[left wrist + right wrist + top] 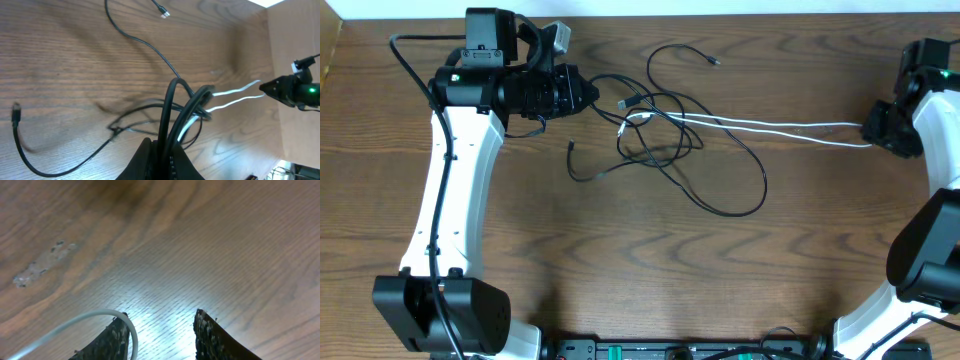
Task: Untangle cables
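A knot of thin black cables (660,135) lies on the wooden table, right of my left gripper (588,95). In the left wrist view the left gripper (163,142) is shut on a bundle of black cables (172,105) with a white strand beyond them. The white cable (770,127) runs in two strands from the knot to my right gripper (878,130). In the right wrist view the right gripper (161,314) is open. The white cable (131,330) curves over its left finger, and bare wood shows between the jaws.
Loose black cable ends trail on the table: one plug end (713,60) behind the knot, another (571,148) to its front left. A wide black loop (760,190) reaches toward the table's middle. A pale scuff (37,270) marks the wood.
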`<state>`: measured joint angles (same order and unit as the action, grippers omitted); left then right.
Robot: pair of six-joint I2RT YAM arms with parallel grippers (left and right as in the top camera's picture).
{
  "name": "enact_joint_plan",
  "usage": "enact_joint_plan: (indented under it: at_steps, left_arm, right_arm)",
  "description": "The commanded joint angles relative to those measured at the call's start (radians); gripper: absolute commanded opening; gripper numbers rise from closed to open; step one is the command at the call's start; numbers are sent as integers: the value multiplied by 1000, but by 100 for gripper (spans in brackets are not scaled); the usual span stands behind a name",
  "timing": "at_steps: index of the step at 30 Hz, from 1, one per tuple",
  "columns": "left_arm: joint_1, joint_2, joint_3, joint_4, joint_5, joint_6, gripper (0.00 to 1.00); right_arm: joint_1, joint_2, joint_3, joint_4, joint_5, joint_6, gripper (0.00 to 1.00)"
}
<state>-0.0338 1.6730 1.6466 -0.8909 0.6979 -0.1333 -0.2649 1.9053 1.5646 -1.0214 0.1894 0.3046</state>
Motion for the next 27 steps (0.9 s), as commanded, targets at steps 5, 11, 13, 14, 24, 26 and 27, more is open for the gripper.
enact_joint_plan:
  at_steps: [5,11,13,14,24,26,27]
  left_arm:
    - [11,-22,9,-3,-83,9,7]
    - [11,-22,8,-11,-208,8,7]
    - [11,-22,8,-14,-229,8,7]
    - [11,-22,8,-14,-239,8,7]
    - [11,-22,8,-18,-255,8,8]
    - [11,-22,8,-18,-255,8,8]
    - [11,-22,8,-18,-255,8,8]
  right_arm:
    - [-27,8,10,18,-74,-52,15]
    - [-23,8,10,28,-96,-58,1]
    - [-23,8,10,29,-103,-70,1]
    - [-23,8,10,33,-118,-84,1]
    - [13,8,10,61,-716,-489,26]
    - [36,8,10,49,-754,-500,40]
    - [48,8,10,41,-754,-500,43]
